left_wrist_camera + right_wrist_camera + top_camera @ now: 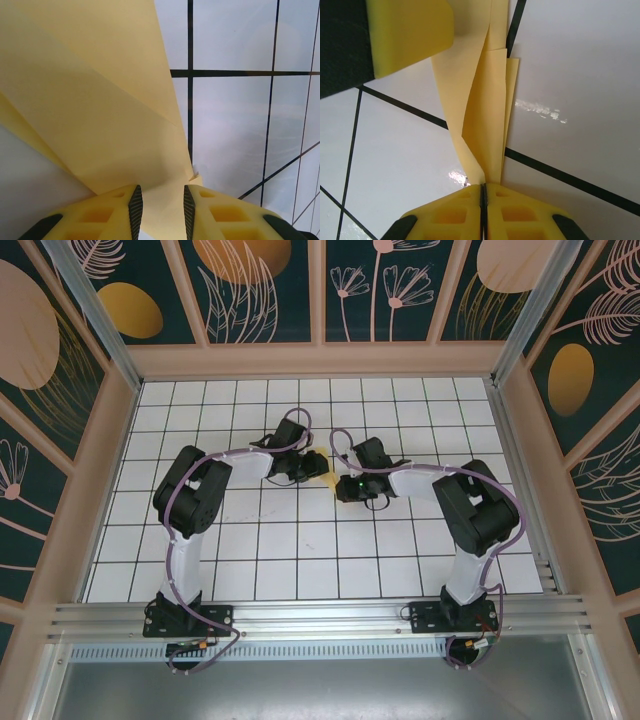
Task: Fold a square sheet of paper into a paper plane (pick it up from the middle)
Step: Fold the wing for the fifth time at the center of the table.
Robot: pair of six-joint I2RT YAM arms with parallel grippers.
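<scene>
Right claw (483,189) pinched tight on the plane's (482,120) narrow end, over the gridded worktop (580,65). Left claw (160,200) spread, the plane's wider folded part running between its fingers.

Pale yellow paper plane (485,125); yellow fingers (107,215); white table (300,540) gridded in black; teal walls (255,310) with peach leaf motifs.

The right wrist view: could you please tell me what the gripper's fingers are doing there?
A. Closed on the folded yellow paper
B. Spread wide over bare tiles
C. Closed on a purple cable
A: the right gripper has its fingers pressed together, and the folded yellow paper runs out from between them.
</scene>
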